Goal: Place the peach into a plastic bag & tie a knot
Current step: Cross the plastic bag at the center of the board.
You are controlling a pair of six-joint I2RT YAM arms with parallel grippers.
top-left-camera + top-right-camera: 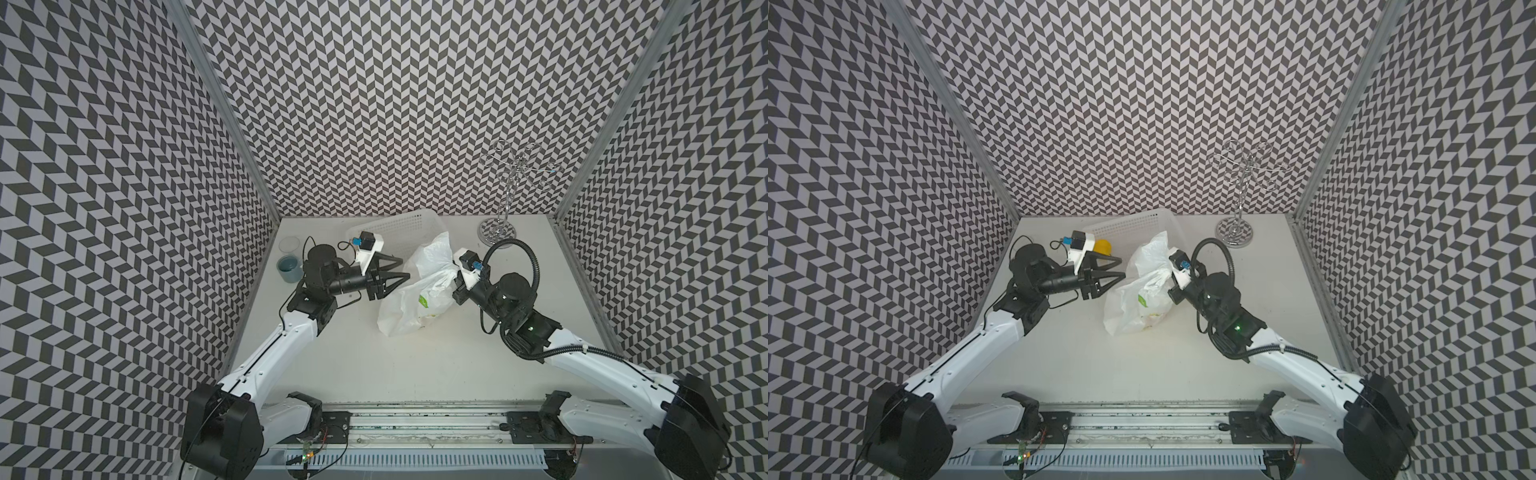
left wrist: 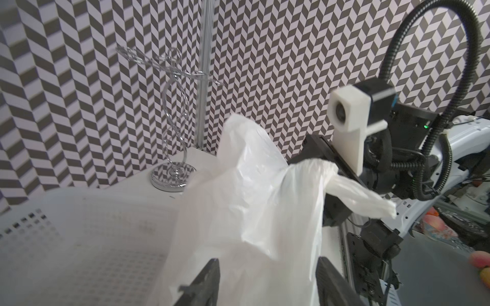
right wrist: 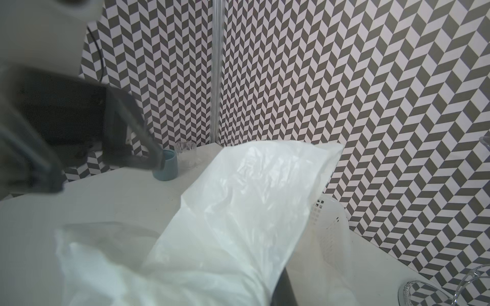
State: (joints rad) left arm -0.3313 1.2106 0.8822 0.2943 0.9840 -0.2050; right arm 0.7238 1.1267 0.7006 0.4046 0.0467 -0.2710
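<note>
White plastic bag [image 1: 415, 307] between the arms
Its gathered neck sat pinched in the right gripper [image 1: 456, 277]; the left gripper [image 1: 405, 269] stood spread just beside it.

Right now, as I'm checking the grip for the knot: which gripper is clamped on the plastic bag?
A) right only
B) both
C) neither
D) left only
A: the right gripper is shut on a bunched handle of the plastic bag, while the left gripper stands open beside it.
</note>
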